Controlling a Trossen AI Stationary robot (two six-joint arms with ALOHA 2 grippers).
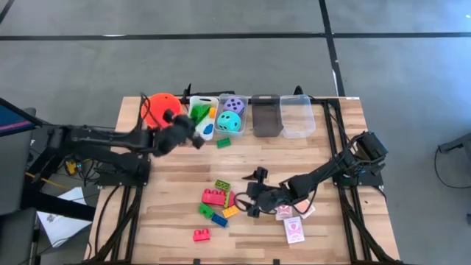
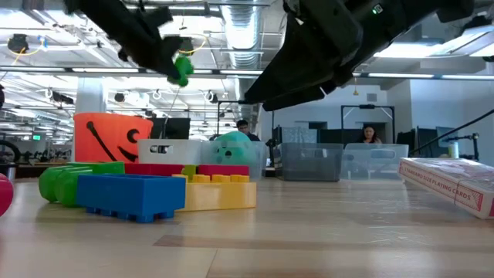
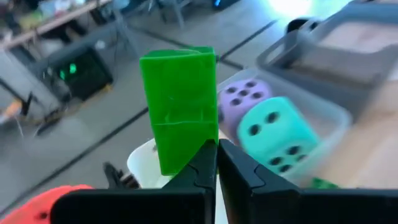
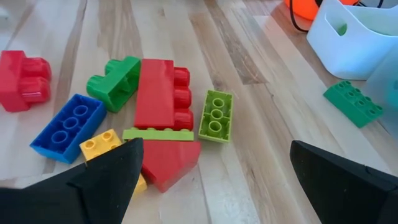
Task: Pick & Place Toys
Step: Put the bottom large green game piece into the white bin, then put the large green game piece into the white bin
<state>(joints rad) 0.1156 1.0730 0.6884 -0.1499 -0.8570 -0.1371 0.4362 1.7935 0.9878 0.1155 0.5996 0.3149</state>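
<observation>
The left pincer (image 3: 216,163) is closed on a green brick (image 3: 180,106) and holds it in the air above the white bin (image 1: 202,118) at the far side of the counter (image 1: 169,191), just beside the orange bucket (image 1: 156,107). The next bin along holds a purple die (image 1: 235,105) and a teal die (image 1: 229,122), and a dark green brick (image 1: 223,142) lies on the counter just in front of these bins. The right pincer (image 4: 214,171) hangs with its fingers spread wide and empty above the cluster of bricks near the middle of the counter: a big red brick (image 4: 163,93), a lime brick (image 4: 216,115), a blue brick (image 4: 67,127), a yellow brick (image 4: 101,144) and a green one (image 4: 114,82) lie close together. Playing cards (image 1: 294,230) lie near the front edge, close to the right arm.
</observation>
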